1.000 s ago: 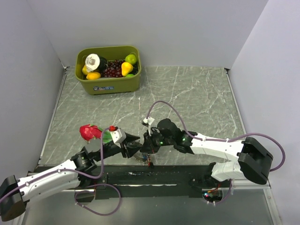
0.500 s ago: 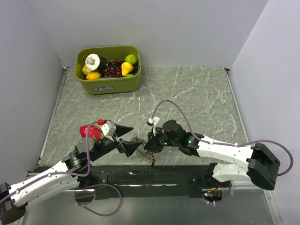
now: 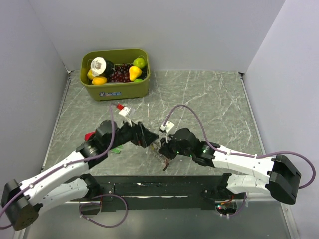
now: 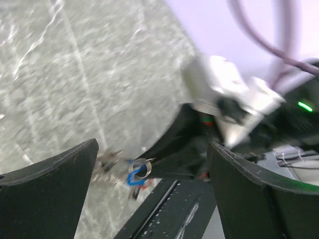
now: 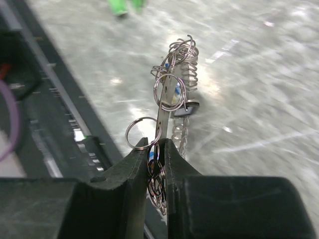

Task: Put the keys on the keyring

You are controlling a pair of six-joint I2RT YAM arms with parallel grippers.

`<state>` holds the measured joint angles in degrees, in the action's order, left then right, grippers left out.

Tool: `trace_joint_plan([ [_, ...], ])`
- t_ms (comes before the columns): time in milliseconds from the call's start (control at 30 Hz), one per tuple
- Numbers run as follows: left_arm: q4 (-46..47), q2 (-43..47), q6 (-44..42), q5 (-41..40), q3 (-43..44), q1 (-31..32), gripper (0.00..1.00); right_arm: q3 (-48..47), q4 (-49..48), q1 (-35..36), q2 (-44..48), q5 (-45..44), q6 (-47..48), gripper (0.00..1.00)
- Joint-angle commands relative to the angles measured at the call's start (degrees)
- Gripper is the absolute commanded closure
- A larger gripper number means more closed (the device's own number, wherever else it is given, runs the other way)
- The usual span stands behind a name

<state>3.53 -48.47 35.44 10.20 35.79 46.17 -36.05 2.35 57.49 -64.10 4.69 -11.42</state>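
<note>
- Standing wide apart, the left fingers (image 4: 55, 184) hold nothing and point toward the middle.
- Between the arms, over the near edge of the desk (image 3: 209, 99), the keyring (image 5: 170, 89) hangs with keys (image 4: 135, 175) bunched at it.
- The right fingers (image 5: 124, 189) are clamped on its metal strip. They are best held steady while the left takes one key by its head.

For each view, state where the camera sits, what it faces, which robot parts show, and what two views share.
Top external: above, behind the robot, overlooking the grey marble table; both arms show.
Right wrist: on the right arm, facing the right pincer shut on the grey metal key bunch.
Left wrist: on the left arm, facing that bunch through the open left pincer.
Wrist views share the bunch.
</note>
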Motion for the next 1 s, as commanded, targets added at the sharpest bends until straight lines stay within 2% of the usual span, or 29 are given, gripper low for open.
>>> trace_joint_plan([
  [0,-0.98,-5.75,2.44,6.68,4.19,-4.51,0.04,-4.72,1.78,0.43,0.73,-13.79,3.41,1.00],
  [133,-1.16,-9.36,1.65,5.89,5.34,-8.02,0.02,-6.22,4.41,0.69,-0.50,-23.72,5.18,1.00],
  [267,1.39,-11.21,4.02,7.46,2.19,-12.33,0.01,-5.78,5.20,1.30,-5.06,-30.87,5.36,1.00],
  [433,2.53,-12.26,5.34,8.43,-1.50,-15.58,0.02,-6.31,4.33,7.45,-14.55,-38.52,3.95,1.00],
  [567,3.24,-12.53,6.22,9.23,-4.06,-18.66,0.04,-12.01,11.42,12.28,-24.38,-43.43,-0.07,1.00],
  [633,3.50,-12.09,6.57,9.49,-5.46,-20.41,0.04,-14.74,14.16,13.95,-27.03,-43.27,-3.59,1.00],
  [833,4.11,-11.74,7.01,10.19,-8.01,-23.49,0.03,-14.75,16.02,14.66,-29.86,-31.86,-9.67,1.00],
  [867,4.29,-11.91,7.01,10.37,-8.28,-23.67,0.03,-14.14,15.15,14.75,-28.90,-29.93,-9.50,0.88],
  [933,4.64,-12.00,6.92,10.37,-8.89,-24.29,0.03,-12.12,12.51,14.66,-27.84,-24.22,-8.89,0.77],
  [967,4.64,-12.18,6.92,10.54,-9.07,-24.46,0.03,-11.33,12.07,14.66,-27.40,-22.90,-8.88,0.68],
])
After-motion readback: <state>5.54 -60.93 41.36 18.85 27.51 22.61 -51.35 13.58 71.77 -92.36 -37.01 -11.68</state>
